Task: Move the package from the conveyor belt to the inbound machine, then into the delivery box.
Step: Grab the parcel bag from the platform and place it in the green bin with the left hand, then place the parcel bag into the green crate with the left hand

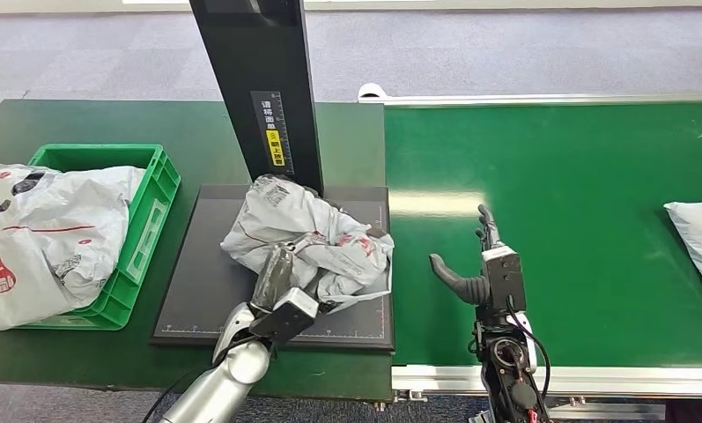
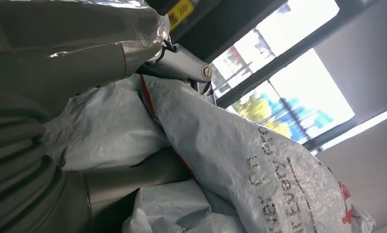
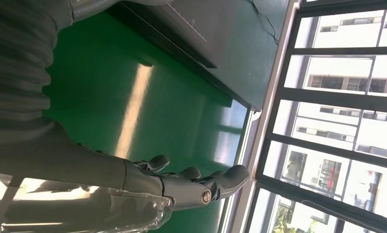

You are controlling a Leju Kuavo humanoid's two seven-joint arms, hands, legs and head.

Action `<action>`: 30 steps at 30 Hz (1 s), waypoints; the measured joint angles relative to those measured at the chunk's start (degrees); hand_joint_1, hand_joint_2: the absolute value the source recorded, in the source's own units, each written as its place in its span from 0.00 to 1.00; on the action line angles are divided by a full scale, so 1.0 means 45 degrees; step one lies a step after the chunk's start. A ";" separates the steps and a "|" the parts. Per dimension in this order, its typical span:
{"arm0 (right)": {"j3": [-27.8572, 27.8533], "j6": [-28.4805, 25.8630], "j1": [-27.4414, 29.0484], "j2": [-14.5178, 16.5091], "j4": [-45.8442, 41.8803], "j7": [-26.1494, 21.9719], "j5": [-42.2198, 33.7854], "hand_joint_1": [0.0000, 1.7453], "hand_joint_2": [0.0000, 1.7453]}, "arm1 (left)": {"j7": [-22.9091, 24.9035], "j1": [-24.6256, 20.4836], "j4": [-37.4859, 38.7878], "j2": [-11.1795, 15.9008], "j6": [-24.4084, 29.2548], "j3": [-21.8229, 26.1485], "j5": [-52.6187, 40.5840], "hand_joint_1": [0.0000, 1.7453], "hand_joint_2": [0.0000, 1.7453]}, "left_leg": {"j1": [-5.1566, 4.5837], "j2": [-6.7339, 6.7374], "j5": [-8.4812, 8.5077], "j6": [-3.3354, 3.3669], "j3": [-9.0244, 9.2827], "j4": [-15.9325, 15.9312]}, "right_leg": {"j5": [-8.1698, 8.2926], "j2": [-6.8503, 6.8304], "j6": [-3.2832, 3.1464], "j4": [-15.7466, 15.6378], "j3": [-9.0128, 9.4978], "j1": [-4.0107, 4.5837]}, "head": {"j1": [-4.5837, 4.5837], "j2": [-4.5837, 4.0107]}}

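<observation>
A crumpled grey plastic package (image 1: 307, 233) with red and black print is held up above the dark weighing plate (image 1: 202, 300) of the inbound machine, at the foot of its black column (image 1: 263, 88). My left hand (image 1: 277, 295) grips the package's near side. In the left wrist view the package (image 2: 220, 155) is wedged between the thumb and the fingers (image 2: 181, 60). My right hand (image 1: 484, 264) hovers open over the green conveyor belt (image 1: 576, 220), fingers straight, thumb out to the side. It holds nothing, as the right wrist view of the hand (image 3: 181, 182) confirms.
A green crate (image 1: 149, 220) stands left of the plate, with grey packages (image 1: 39, 238) heaped in it and spilling over its near edge. Another grey package (image 1: 699, 238) lies at the belt's right edge. The belt's metal rim (image 1: 550, 379) runs along the front.
</observation>
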 joint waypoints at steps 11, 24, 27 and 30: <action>-0.0149 -0.0118 0.0003 -0.0053 0.0041 -0.0199 -0.0306 0.00 1.00 | -0.1176 0.0742 -0.4639 -0.0285 0.4172 0.0897 -0.2854 1.00 1.00 | 0.0000 0.0004 0.0000 0.0000 -0.0018 0.0000 | 0.0000 0.0001 0.0000 0.0001 -0.0019 0.0001 | 0.0001 0.0000; -0.0149 -0.0197 0.0180 -0.0064 0.0039 -0.0215 -0.0361 0.00 1.00 | -0.1127 -0.0381 -0.6271 -0.0773 0.4238 0.5942 -0.5238 0.93 0.00 | 0.0003 0.0005 0.0005 -0.0004 -0.0013 0.0000 | 0.0001 0.0001 -0.0001 0.0003 -0.0024 0.0005 | 0.0004 -0.0001; -0.0149 -0.0234 0.0228 -0.0075 0.0032 -0.0208 -0.0396 0.00 1.00 | -0.0542 -0.1140 -0.4965 -0.0675 0.4238 0.7081 -0.5752 0.75 0.00 | 0.0003 0.0005 0.0008 -0.0002 -0.0014 0.0000 | 0.0002 0.0002 -0.0001 0.0004 -0.0023 0.0004 | 0.0002 0.0000; -0.0153 -0.0240 0.0281 -0.0092 -0.0026 -0.0139 -0.0413 0.00 1.00 | 0.1771 -0.1980 -0.3206 -0.0241 0.4238 0.7811 -0.7565 0.66 0.00 | 0.0003 0.0008 0.0011 -0.0004 -0.0013 0.0000 | 0.0003 0.0005 -0.0002 0.0005 -0.0025 0.0004 | 0.0004 0.0000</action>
